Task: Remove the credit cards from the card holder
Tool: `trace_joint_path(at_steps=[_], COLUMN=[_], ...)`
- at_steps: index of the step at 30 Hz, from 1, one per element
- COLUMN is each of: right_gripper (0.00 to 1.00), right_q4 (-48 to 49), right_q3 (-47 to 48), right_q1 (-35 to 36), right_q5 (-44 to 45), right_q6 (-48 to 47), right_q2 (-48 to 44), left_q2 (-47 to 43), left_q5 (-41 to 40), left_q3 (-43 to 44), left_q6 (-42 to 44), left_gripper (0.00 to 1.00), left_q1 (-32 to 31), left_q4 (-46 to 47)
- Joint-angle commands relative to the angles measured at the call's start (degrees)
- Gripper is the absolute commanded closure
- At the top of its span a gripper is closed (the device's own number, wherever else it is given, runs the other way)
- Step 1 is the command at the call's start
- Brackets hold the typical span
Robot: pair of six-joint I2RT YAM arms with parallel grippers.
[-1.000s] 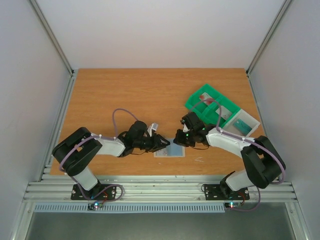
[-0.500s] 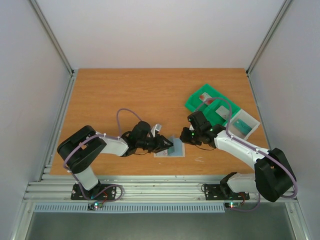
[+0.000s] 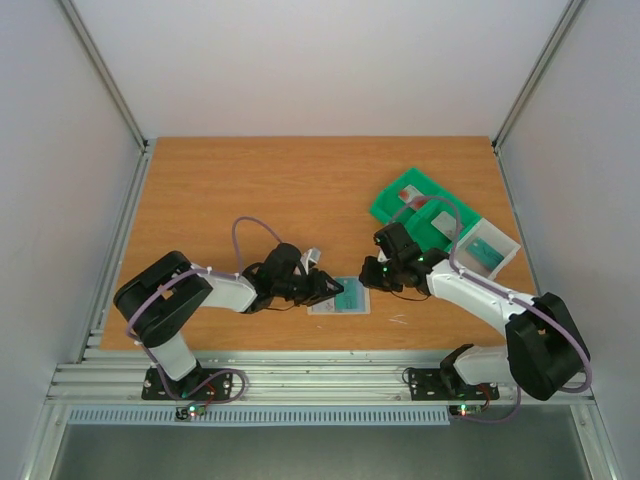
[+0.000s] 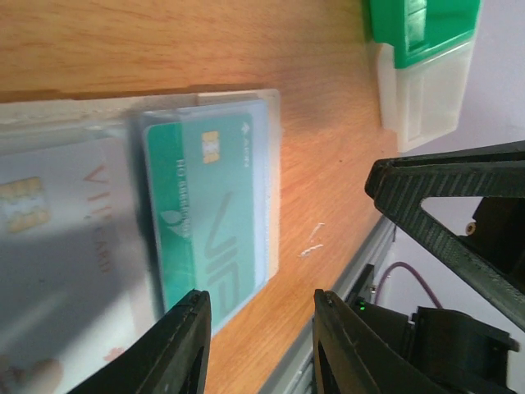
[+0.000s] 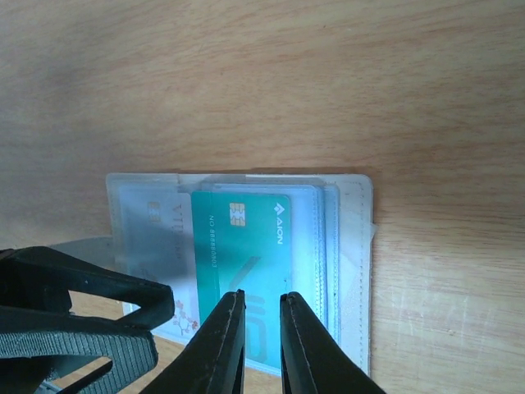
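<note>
The card holder (image 3: pixel 345 308) lies open and flat on the table between both arms. A teal credit card (image 5: pixel 246 246) sits in its clear sleeves, and a paler card (image 5: pixel 156 226) lies in the pocket beside it. My right gripper (image 5: pixel 262 297) hovers by the holder's far right corner, its jaws only slightly apart and nothing between them. My left gripper (image 4: pixel 261 300) is open. One of its fingers (image 4: pixel 184 345) rests over the holder (image 4: pixel 275 164) by the teal card (image 4: pixel 213 222), the other over bare wood. From above, the two grippers (image 3: pixel 335 290) (image 3: pixel 372 272) face each other across the holder.
A bright green compartment tray (image 3: pixel 420 205) with a white tray (image 3: pixel 490 248) next to it stands at the right rear. The table's near edge and metal rail (image 3: pixel 320 375) run close below the holder.
My left gripper has stayed over the holder's left part. My right arm has swung its elbow outward and its gripper has backed slightly to the right, jaws parting a little.
</note>
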Motion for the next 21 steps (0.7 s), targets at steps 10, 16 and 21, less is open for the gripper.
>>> trace_joint_path(at_steps=[10, 16, 21], right_gripper=[0.85, 0.85, 0.85], right_q4=[4.8, 5.15, 5.4], right_q3=[0.46, -0.02, -0.41], right_q1=[-0.19, -0.2, -0.19], right_q5=[-5.02, -4.63, -4.71], right_q6=[-0.89, -1.06, -1.06], right_q2=[8.36, 9.05, 9.81], left_q2=[-1.0, -0.68, 0.02], left_q5=[-6.11, -5.81, -5.27], left_q3=[1.47, 1.99, 2.57], left_q6=[5.59, 5.78, 5.74], left_gripper=[0.65, 0.65, 0.66], left_q1=[-0.27, -0.29, -0.29], left_q4=[-8.56, -8.76, -8.53])
